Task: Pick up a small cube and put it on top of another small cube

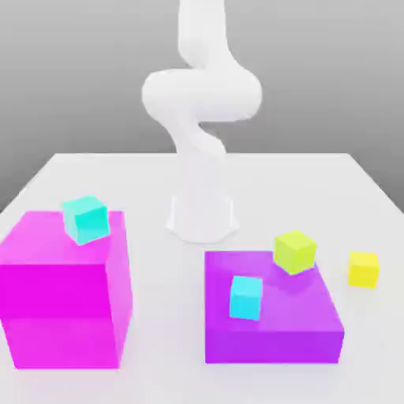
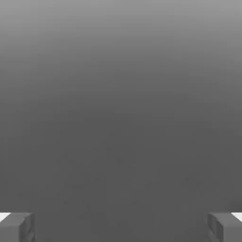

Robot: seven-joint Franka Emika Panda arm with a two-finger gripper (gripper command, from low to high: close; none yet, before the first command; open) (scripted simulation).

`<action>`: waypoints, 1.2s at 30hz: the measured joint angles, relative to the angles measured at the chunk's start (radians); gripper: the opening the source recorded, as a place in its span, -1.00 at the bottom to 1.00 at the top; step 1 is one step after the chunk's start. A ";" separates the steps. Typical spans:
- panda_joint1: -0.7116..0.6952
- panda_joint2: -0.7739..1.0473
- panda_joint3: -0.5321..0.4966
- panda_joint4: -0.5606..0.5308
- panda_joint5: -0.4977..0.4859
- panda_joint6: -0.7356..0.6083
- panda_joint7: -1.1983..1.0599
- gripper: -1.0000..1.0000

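**Fingers spread wide on nothing, yellow cube alone on the table**

In the hand view the gripper (image 2: 121, 227) has its two grey fingers (image 2: 16, 227) set far apart, one at each lower corner of the frame, with only plain grey backdrop between them; they are released and grasp nothing.

In the exterior view the white Panda arm (image 1: 201, 102) rises from its base at the centre of the frame, coils once and leaves through the top edge. It stands on a white table (image 1: 316, 181) that spans the lower two thirds of the picture.

The small bright-yellow cube (image 1: 363, 268) rests directly on the table at the right of the frame, just beyond the right edge of the flat purple block (image 1: 272, 327) and apart from it.

The purple block lies at lower centre-right. On its upper right corner sits a lime yellow-green cube (image 1: 295, 252), slightly turned. A cyan cube (image 1: 246, 297) sits on the block's left part, near its front edge.

At lower left stands a tall magenta block (image 1: 63, 304), well apart from the purple one. A second cyan cube (image 1: 85, 218) rests on its top, towards the back edge, turned at an angle.
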 joint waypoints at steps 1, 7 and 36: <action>0.024 0.022 0.003 -0.012 -0.008 0.013 -0.043 0.00; 0.157 0.148 0.018 -0.077 -0.047 0.087 -0.286 0.00; 0.739 0.738 0.135 -0.391 -0.049 0.444 -1.581 0.00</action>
